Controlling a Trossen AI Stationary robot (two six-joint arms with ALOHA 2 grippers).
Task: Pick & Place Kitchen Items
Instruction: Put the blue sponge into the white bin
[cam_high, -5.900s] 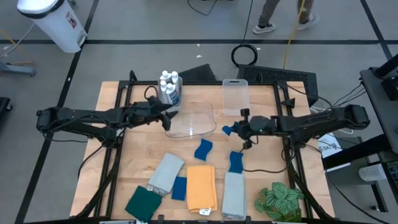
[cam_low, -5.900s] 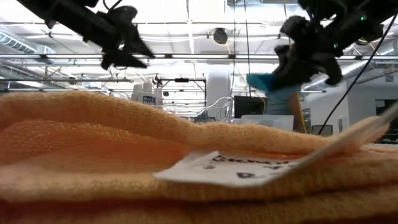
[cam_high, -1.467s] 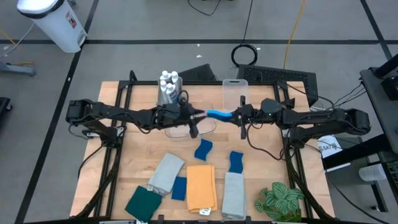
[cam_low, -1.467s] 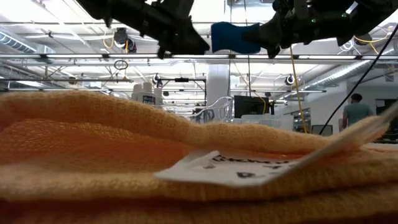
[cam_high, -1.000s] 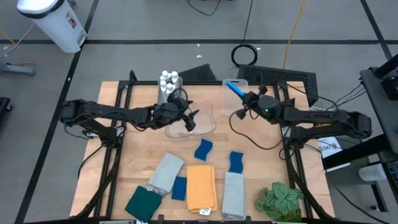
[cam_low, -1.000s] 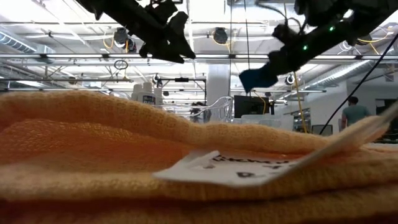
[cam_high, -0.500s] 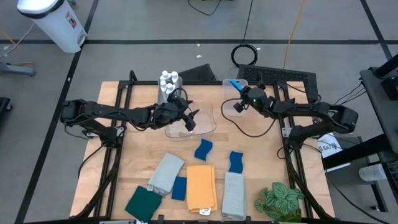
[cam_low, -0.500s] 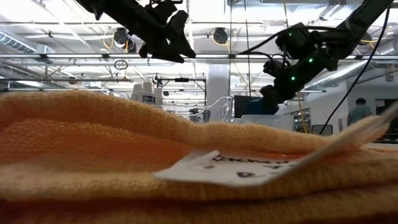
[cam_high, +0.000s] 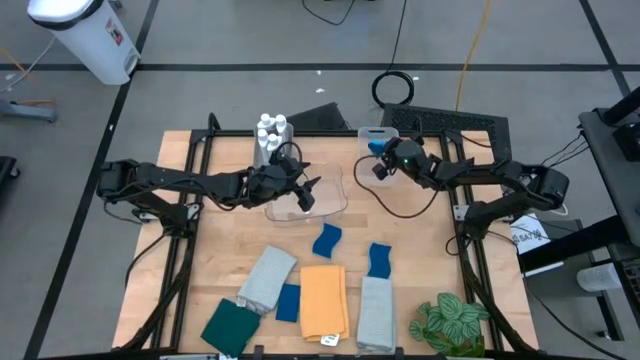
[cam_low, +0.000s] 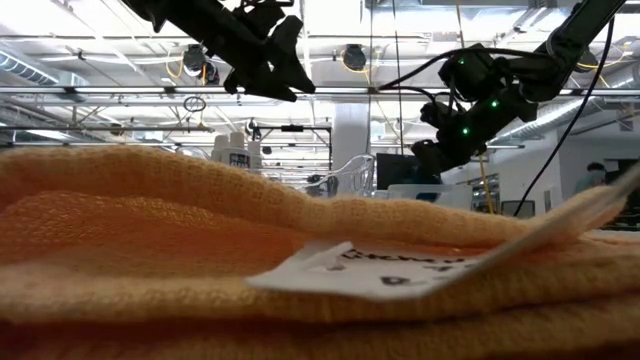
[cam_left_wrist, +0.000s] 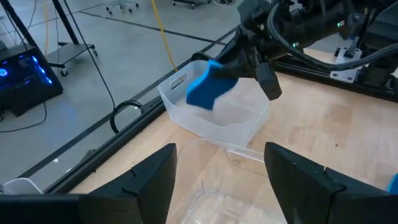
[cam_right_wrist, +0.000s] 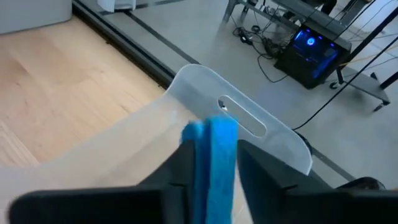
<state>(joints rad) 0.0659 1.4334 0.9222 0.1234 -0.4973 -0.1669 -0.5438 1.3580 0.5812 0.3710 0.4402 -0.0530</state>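
**A robotics lab floor**

A wooden bench (cam_high: 250, 240) in a black metal frame stands on grey concrete marked with dark tape lines. Cables (cam_high: 395, 88) trail across the floor, a blue-lit computer case (cam_right_wrist: 309, 48) sits nearby, and exposed ceiling ducts (cam_low: 350, 57) hang overhead.

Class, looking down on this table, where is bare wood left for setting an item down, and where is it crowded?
Bare: the table's left side, beside the grey cloth; also right of the blue sponge. Crowded: the front row of cloths, and the far edge with bottles and bins.
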